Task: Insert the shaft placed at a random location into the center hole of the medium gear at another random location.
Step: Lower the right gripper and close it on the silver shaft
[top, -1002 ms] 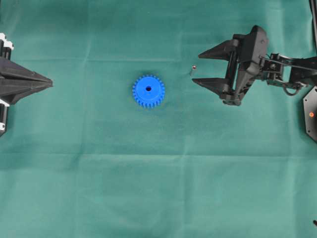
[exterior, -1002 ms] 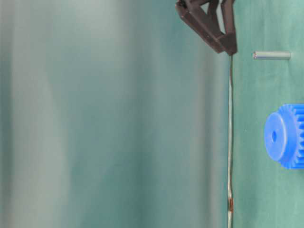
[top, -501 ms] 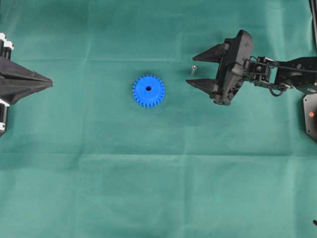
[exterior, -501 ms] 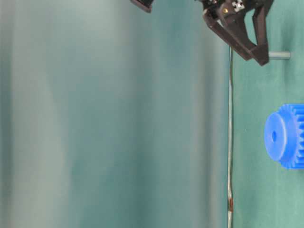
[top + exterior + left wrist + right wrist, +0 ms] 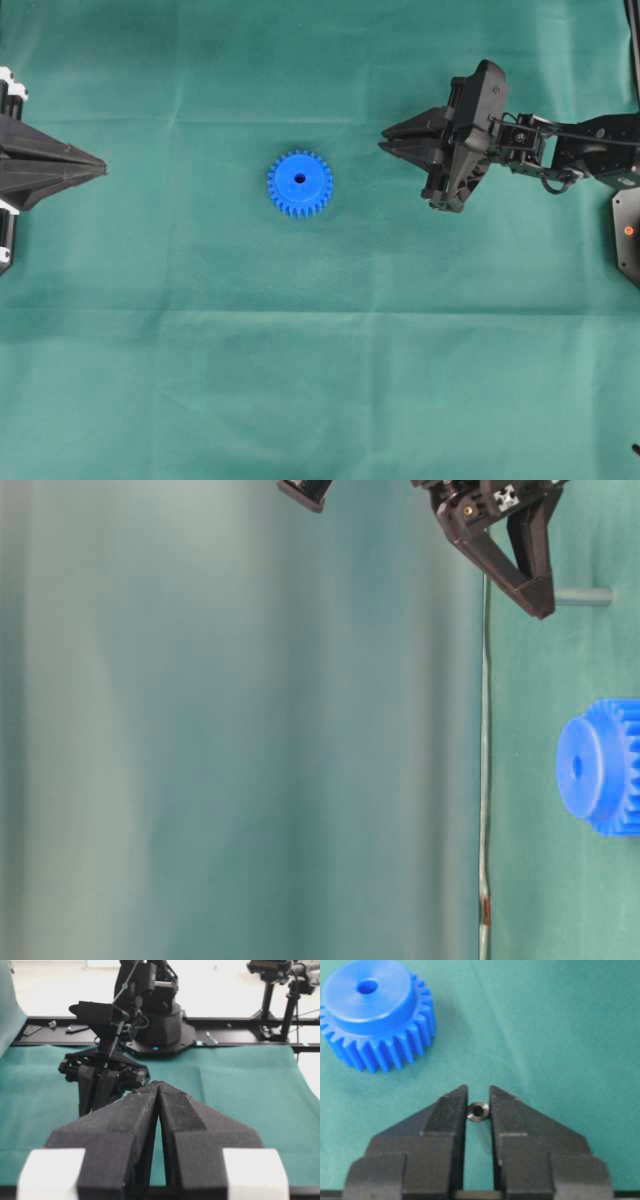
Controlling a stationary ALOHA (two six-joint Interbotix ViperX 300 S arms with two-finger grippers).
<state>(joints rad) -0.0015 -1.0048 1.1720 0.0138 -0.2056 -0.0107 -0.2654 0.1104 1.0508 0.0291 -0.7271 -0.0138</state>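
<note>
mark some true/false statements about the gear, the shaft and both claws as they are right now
1. The right claw is closed around the shaft. True.
2. The shaft already sits in the center hole. False: the hole is empty and the shaft stands apart from the medium gear.
3. The left claw is shut and holds nothing. True.
4. The gear is tipped on its edge. False: it lies flat on the green cloth, hub up.
5. The left claw touches the gear. False: it is far off at the table's edge.
</note>
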